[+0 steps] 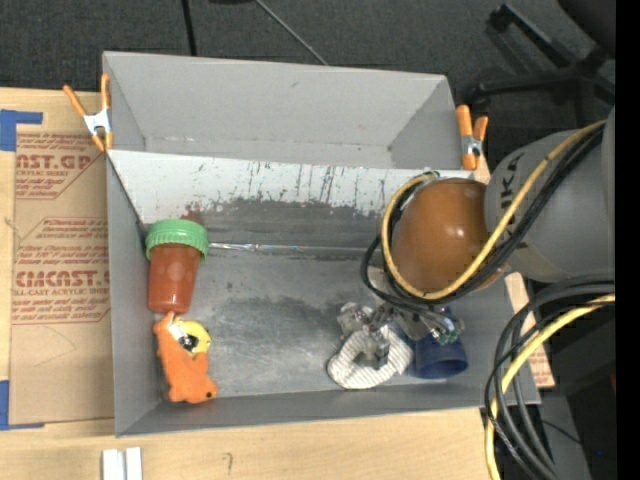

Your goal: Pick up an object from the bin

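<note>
Camera view: end effector (pixel 372 334) over white-grey object (pixel 356 370) (open or closed, cannot tell) beside blue cup (pixel 441 358)

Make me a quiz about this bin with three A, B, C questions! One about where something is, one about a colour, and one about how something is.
1. Where in the bin is the orange toy?
A) in the view's lower left corner
B) in the middle
C) against the back wall

2. The gripper is over a white cloth thing. What colour is the small cup-like thing beside it?
A) yellow
B) blue
C) green

3. How is the green cap of the reddish bottle?
A) on the bottle
B) lying apart on the floor
C) stuck on the orange toy

Answers:
1. A, because the toy sits by the left wall at the near edge.
2. B, because it shows dark blue, right of the white thing.
3. A, because the cap sits on the bottle's end.
</note>
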Robot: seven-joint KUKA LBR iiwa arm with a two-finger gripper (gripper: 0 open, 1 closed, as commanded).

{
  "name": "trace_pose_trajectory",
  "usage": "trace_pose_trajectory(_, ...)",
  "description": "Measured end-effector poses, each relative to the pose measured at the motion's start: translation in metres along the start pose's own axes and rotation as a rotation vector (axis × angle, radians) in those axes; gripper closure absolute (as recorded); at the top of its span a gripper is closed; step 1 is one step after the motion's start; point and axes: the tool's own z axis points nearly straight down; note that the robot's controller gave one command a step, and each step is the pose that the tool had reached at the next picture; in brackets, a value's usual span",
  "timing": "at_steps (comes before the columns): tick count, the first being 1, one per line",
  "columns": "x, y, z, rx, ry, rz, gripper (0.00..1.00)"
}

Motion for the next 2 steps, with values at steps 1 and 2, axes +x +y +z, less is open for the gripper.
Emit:
trace_pose_trajectory(1, 0.0, 0.0, 0.0, 0.0, 0.0, 0.0, 1.0)
trace_pose_trajectory(2, 0.0, 0.0, 0.0, 0.0, 0.0, 0.0, 1.0)
